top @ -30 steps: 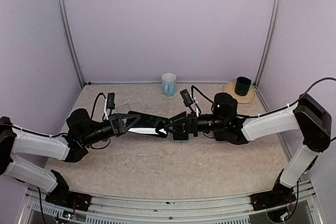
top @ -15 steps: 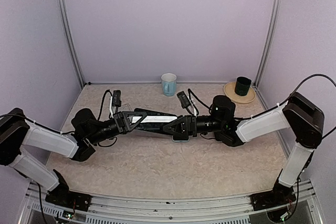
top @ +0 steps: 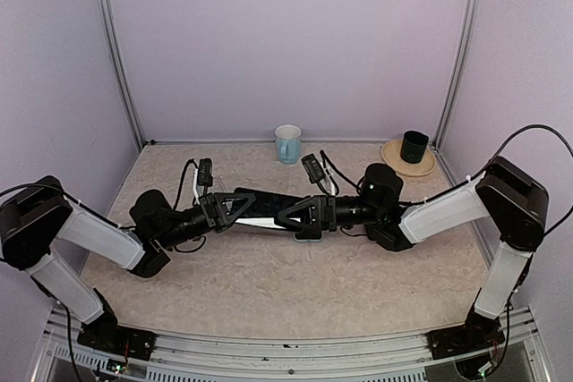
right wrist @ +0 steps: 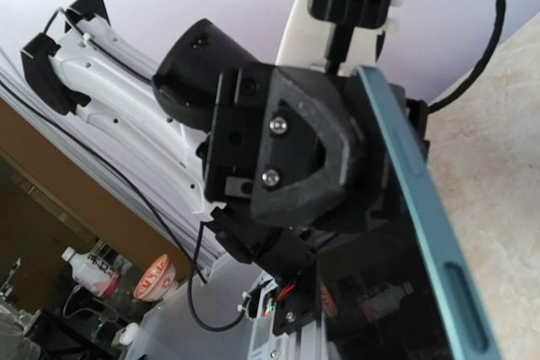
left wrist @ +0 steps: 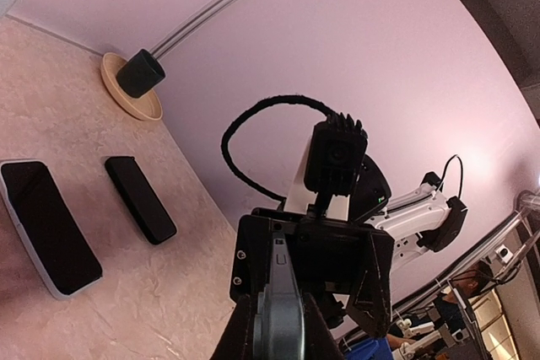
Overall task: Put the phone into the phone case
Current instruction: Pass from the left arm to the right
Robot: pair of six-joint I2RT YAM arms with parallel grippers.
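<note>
A slim phone [top: 267, 203] with a teal edge and a glossy dark face hangs level above the table between both arms. My left gripper [top: 235, 210] is shut on its left end; in the left wrist view the phone [left wrist: 283, 292] stands edge-on between my fingers. My right gripper [top: 293, 215] straddles the other end, jaws still wider than the phone's edge [right wrist: 405, 200]. What looks like the phone case [left wrist: 42, 225], a dark rectangle with a light rim, lies flat on the table under the right gripper [left wrist: 312, 267], where its pale end [top: 307, 238] shows.
A black bar-shaped object [left wrist: 139, 200] lies beside the case. A light blue mug [top: 287, 143] stands at the back centre. A black cup [top: 414, 146] sits on a tan plate [left wrist: 126, 100] at the back right. Walls enclose three sides.
The left arm has carried the phone to the right. The right gripper has slid over the phone's free end and its jaws have narrowed.
</note>
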